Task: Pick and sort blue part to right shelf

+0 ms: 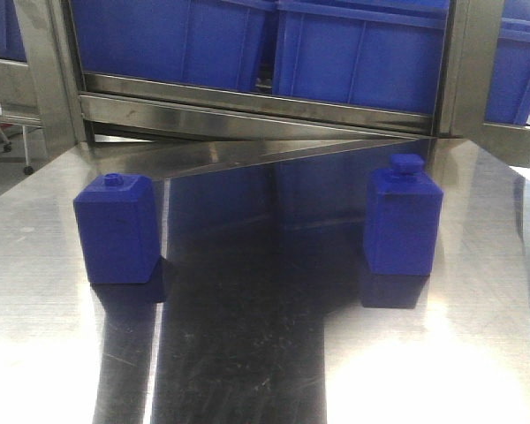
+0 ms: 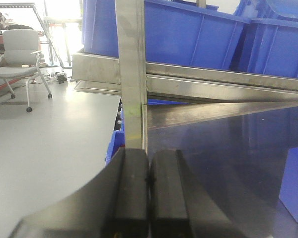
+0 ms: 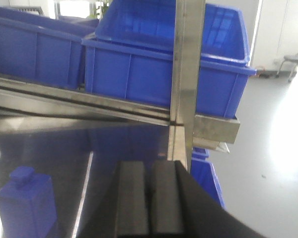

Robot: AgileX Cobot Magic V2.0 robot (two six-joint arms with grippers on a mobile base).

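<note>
The table [image 1: 477,353] is brushed steel, scratched and glossy enough to mirror what stands on it. The blue part [image 1: 404,221] stands upright on its right-hand side: matte deep-blue plastic, a squarish body with sloped shoulders under a wide, chunky cap. On the left side, well apart from it, a squat block [image 1: 115,230] of the same plastic carries only a tiny round knob, and a broad stretch of steel lies between the two. Behind them a steel rail [image 1: 247,115] runs across under ribbed blue bins [image 1: 362,49] on the shelf. In the right wrist view the right claw [image 3: 150,171] has its black, smooth fingers pressed together on nothing; the blue part [image 3: 27,203] sits low and to the left of it, near but not touching. The right post [image 3: 186,74] rises just ahead of those fingertips, with grey floor beyond the table's edge. The left claw [image 2: 148,158] is likewise pinched closed and empty, facing the left post [image 2: 131,74]. A blue body shows at that view's right border, too cropped to tell which one it is. A chair [image 2: 17,59] stands far off on the floor.
</note>
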